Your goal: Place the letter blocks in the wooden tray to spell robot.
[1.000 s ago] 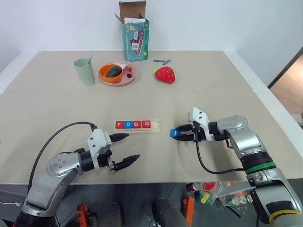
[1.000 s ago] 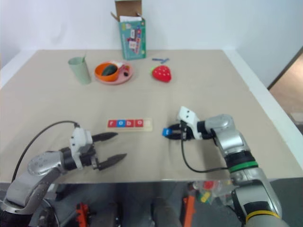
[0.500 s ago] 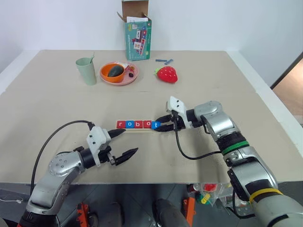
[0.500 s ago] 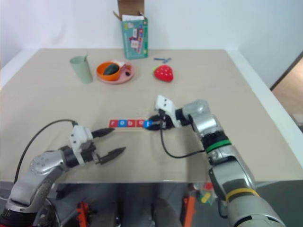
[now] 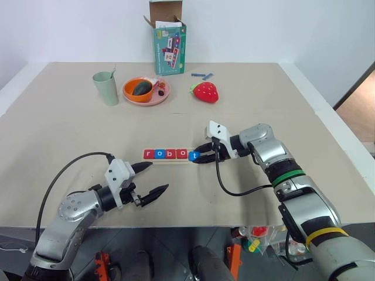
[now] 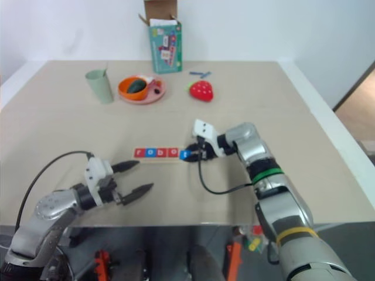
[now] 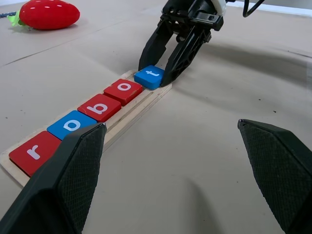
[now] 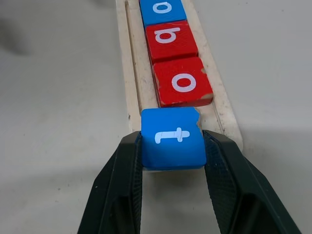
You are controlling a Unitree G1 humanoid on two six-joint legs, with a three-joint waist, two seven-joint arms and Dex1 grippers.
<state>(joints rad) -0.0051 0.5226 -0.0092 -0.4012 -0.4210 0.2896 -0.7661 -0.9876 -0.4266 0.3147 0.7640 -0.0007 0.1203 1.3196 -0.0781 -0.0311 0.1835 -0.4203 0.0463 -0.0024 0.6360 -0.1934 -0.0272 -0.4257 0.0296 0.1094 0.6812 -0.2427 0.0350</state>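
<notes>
The wooden tray (image 5: 170,160) lies mid-table with letter blocks in a row: red r (image 7: 31,152), blue o (image 7: 71,125), red b (image 7: 99,107), red o (image 7: 124,90). My right gripper (image 5: 197,156) is shut on the blue t block (image 8: 172,137) at the tray's right end, just past the red o (image 8: 183,82); whether the t rests in the slot I cannot tell. My left gripper (image 5: 151,178) hangs open with nothing between its fingers, nearer the table's front edge, in front of the tray's left part.
At the back of the table stand a green cup (image 5: 106,88), an orange-pink plate with a bowl (image 5: 145,90), a red strawberry toy (image 5: 205,92), thin blue sticks (image 5: 202,75) and an open teal box (image 5: 169,40). The table's front edge is close below my left gripper.
My right gripper carried the blue t block leftward from the open table to the tray's right end, most of it early on. My left gripper has hardly shifted.
</notes>
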